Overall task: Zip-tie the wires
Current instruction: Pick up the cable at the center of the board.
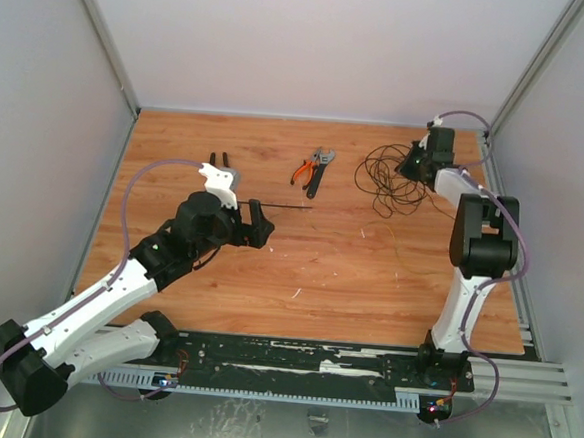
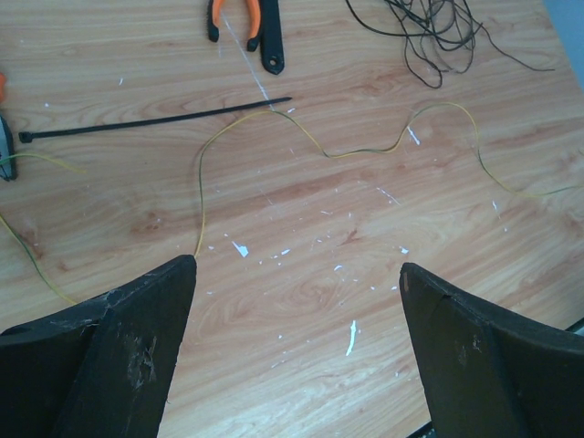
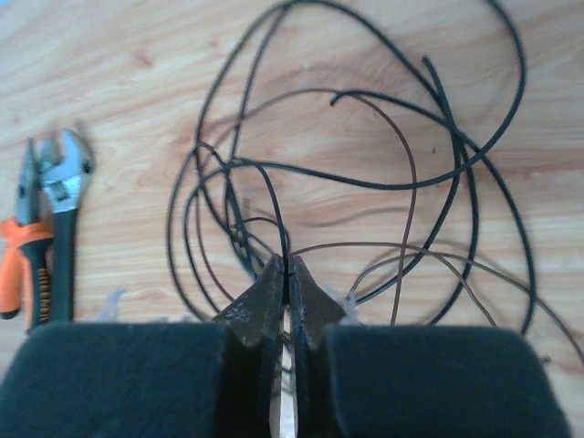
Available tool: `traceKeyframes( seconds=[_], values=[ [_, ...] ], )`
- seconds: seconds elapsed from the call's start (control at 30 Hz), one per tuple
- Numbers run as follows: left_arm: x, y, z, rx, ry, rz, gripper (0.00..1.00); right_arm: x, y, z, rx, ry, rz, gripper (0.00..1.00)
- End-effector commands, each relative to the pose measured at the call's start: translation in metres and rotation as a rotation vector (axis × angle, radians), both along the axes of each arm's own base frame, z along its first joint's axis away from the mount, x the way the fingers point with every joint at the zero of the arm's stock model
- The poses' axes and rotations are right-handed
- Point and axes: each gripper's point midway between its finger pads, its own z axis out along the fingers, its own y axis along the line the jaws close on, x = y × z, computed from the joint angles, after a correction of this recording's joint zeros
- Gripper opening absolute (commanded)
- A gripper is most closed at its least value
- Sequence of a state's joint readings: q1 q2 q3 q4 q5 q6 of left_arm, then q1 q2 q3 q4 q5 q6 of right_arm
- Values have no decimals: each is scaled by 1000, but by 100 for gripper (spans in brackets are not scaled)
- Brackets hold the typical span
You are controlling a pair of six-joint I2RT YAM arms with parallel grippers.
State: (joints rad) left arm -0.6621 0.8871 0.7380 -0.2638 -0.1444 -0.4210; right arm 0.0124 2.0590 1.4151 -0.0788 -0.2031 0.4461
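I see the right gripper (image 3: 287, 285) in the upper right of the top view. Its jaws are clenched on a strand of the wires (image 1: 385, 182), which lie as a loose tangle on the wooden table (image 1: 368, 284). The left gripper (image 2: 297, 347) is left of the centre and keeps its jaws released wide above the wood. The zip tie (image 1: 278, 206) lies flat and straight near the centre, close to the left gripper, just below the orange pliers (image 1: 301, 171) and the wrench (image 1: 321, 171).

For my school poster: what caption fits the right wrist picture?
Right gripper shut on the wires, with pliers and wrench lying alongside.
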Motion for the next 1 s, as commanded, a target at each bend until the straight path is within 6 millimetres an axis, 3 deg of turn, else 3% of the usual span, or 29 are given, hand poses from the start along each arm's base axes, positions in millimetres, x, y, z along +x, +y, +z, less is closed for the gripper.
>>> traceKeyframes(
  seconds=[0.0, 0.27, 0.47, 0.6, 0.77, 0.97],
  values=[
    [4, 0, 2, -15, -15, 6, 98, 13, -5, 125, -55, -229, -9, 0],
    [3, -1, -1, -25, -15, 0, 98, 27, 6, 320, -62, -568, 70, 0],
    [3, 0, 2, -40, -29, 1, 98, 16, 15, 433, -16, -805, 119, 0],
    [4, -2, 3, -61, -34, 3, 98, -11, 25, 485, 69, -938, 167, 0],
    [8, -9, 9, -108, -64, -6, 98, -59, 48, 538, 159, -1094, 307, 0],
    [22, -36, 29, -211, -147, -78, 98, -113, 46, 597, 194, -1257, 328, 0]
  ],
)
